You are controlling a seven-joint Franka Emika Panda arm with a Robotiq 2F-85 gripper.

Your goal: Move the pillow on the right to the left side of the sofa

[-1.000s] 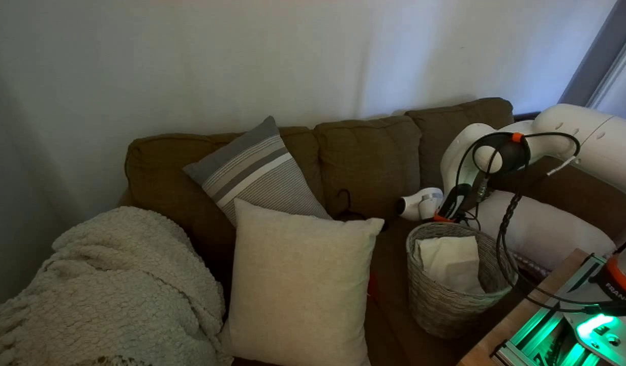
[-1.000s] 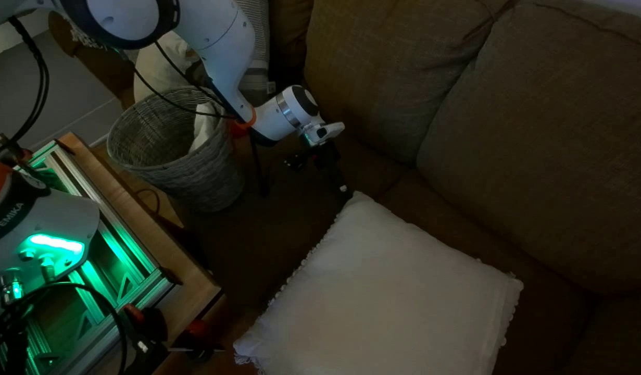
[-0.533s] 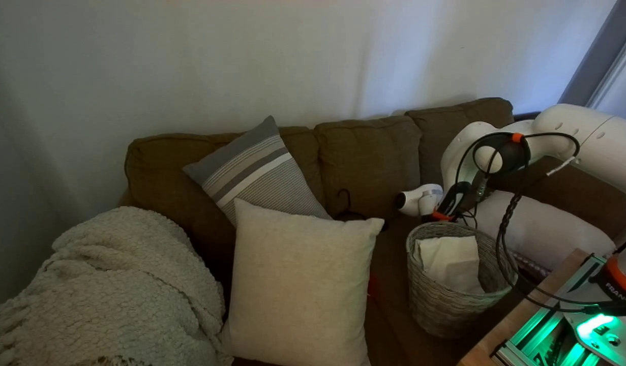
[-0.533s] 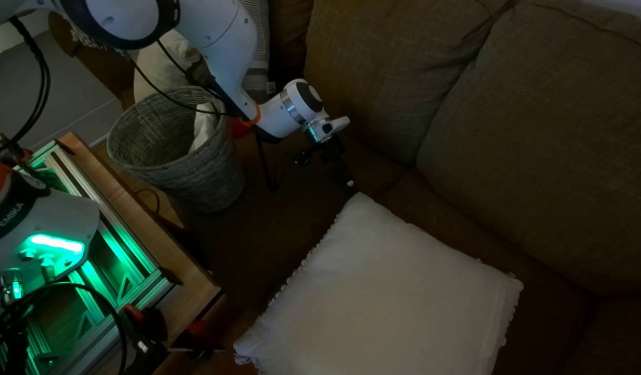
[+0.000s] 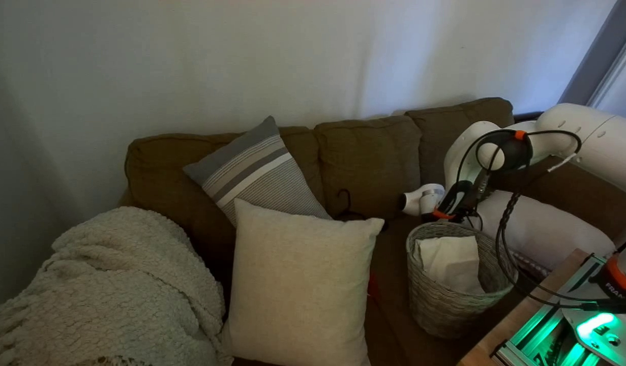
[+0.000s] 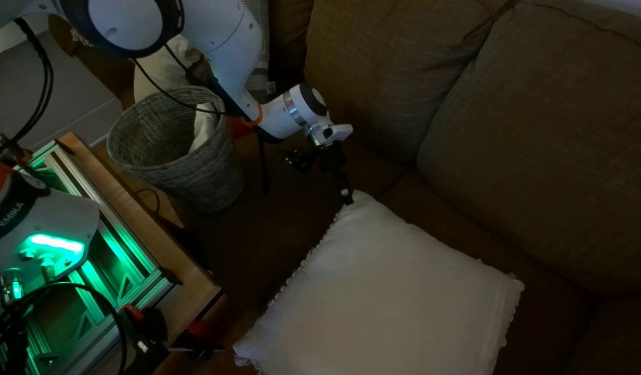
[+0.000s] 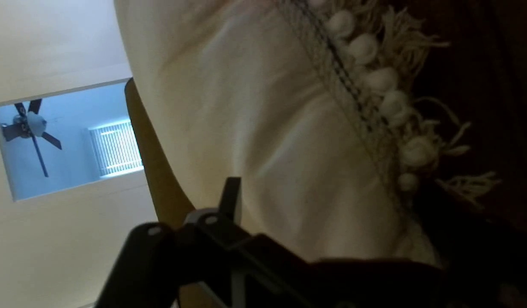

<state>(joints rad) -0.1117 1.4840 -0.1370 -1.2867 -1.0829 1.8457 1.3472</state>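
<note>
The cream fringed pillow [image 6: 388,291] lies on the brown sofa [image 6: 528,135]. In an exterior view the pillow [image 5: 552,229] shows at the right, partly behind the arm and basket, on the sofa [image 5: 368,168]. My gripper [image 6: 347,199] is at the pillow's near corner, pointing nearly level. In the wrist view the gripper [image 7: 331,188] is open, one dark finger on each side of the pillow's corner, with pillow fabric [image 7: 263,111] and fringe between and above them. The right finger is very dark. The gripper is partly hidden in an exterior view just above the basket.
A wicker basket [image 5: 445,310] with white cloth stands beside the arm. A plain cream pillow [image 5: 297,284], a grey striped pillow [image 5: 262,168] and a fleece blanket [image 5: 114,284] are on the sofa's left. A black hanger [image 5: 347,208] lies mid-sofa. The robot's wooden base table [image 6: 195,291] is close.
The gripper rose slightly and shifted a little at the pillow's near corner, its tip now in front of the corner's edge. The pillow has hardly moved.
</note>
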